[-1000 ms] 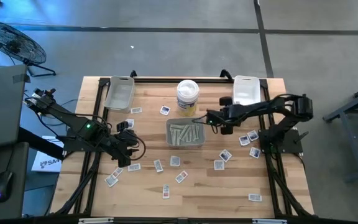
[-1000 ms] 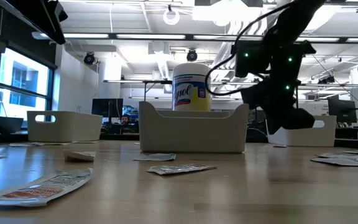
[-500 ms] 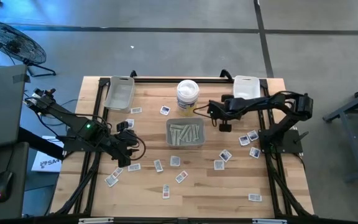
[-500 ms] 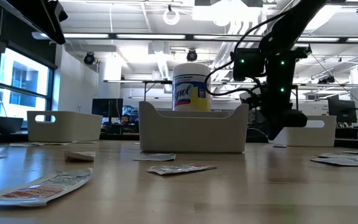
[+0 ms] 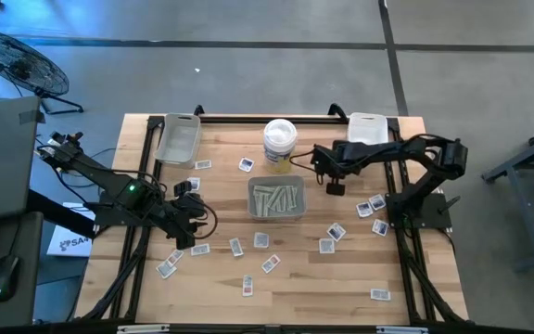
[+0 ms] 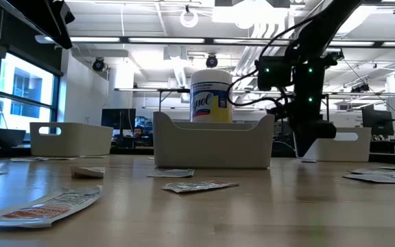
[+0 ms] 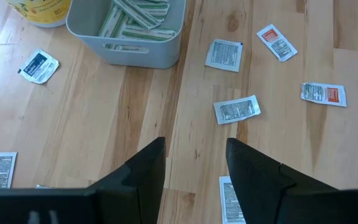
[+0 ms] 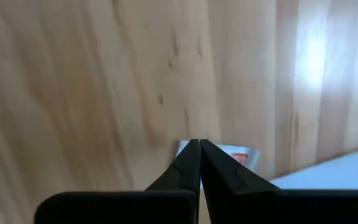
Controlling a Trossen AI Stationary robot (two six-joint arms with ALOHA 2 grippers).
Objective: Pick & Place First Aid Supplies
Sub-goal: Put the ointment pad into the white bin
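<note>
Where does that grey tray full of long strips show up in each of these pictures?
High view: the grey tray sits mid-table.
Low view: centre, a pale wall across the middle.
Left wrist view: at the top edge, strips inside.
Right wrist view: not in it.
Shared landmark: the white tub with a yellow label, just behind the tray.

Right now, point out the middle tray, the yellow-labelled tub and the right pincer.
middle tray (image 5: 251, 198): high view, left rim.
yellow-labelled tub (image 6: 210, 96): low view, label front.
right pincer (image 8: 199, 155): right wrist view, between its shut fingertips.
</note>
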